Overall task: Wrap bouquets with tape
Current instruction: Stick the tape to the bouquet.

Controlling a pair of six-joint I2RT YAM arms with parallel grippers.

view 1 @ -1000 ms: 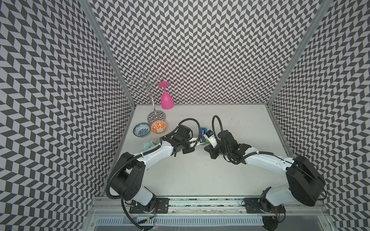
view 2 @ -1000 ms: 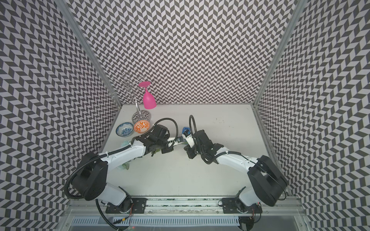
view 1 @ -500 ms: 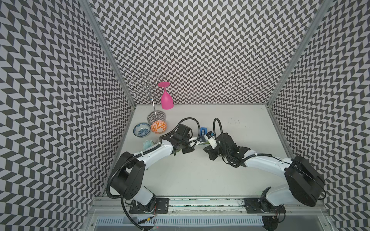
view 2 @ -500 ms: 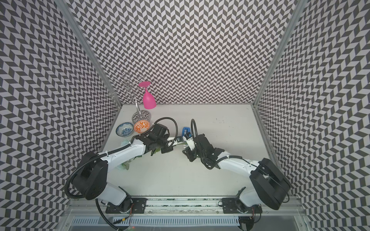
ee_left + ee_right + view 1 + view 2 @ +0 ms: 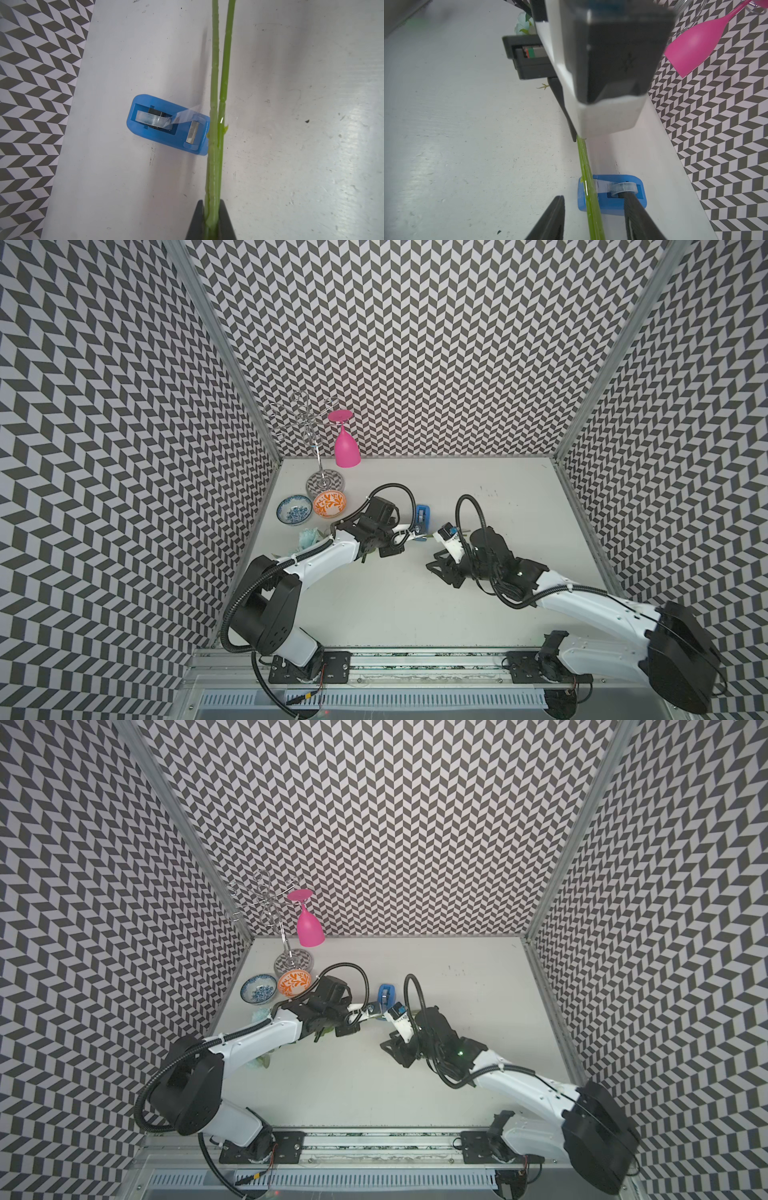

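Two long green stems of the bouquets (image 5: 216,83) run out from my left gripper (image 5: 211,202), which is shut on them. Their pale aqua blooms (image 5: 308,537) lie behind the left arm, near the left wall. The blue tape dispenser (image 5: 145,135) sits on the table right beside the stems, and a clear strip of tape (image 5: 185,116) stretches from its roll to them. My right gripper (image 5: 592,197) faces the left one, its fingers (image 5: 554,214) spread apart on either side of the stems without touching them. In both top views the two grippers (image 5: 415,536) (image 5: 376,1013) meet just in front of the dispenser (image 5: 422,512) (image 5: 386,992).
An orange-patterned bowl (image 5: 329,503) and a blue-patterned bowl (image 5: 294,509) stand at the back left. Behind them a wire glass rack (image 5: 320,448) holds a pink glass (image 5: 347,445) upside down. Patterned walls close in the left, back and right sides.
The right arm's wrist has shifted slightly toward the front while its gripper stays at the stems. The left arm has kept still with the stems in its grip.
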